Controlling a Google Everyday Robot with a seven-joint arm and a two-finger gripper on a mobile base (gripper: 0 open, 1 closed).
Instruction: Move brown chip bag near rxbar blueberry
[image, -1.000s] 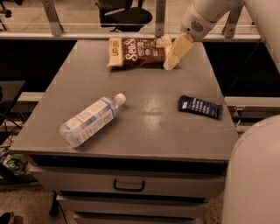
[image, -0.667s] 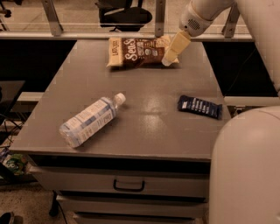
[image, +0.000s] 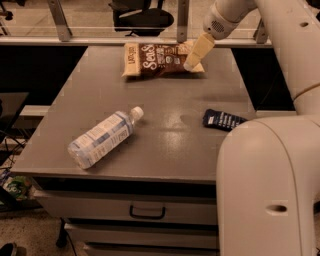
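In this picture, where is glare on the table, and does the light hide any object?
Camera view: the light is warm and dim, and a pale sheen lies on the table between the water bottle and the rxbar blueberry, covering neither. Camera view: the brown chip bag shows bright white lettering, with the gripper over its right end.

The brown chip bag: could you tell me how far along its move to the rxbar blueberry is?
Done: the gripper is at the right end of the brown chip bag. In hand: taking hold; the bag lies on the table's far side. Left: carrying it to the rxbar blueberry, which lies well apart.
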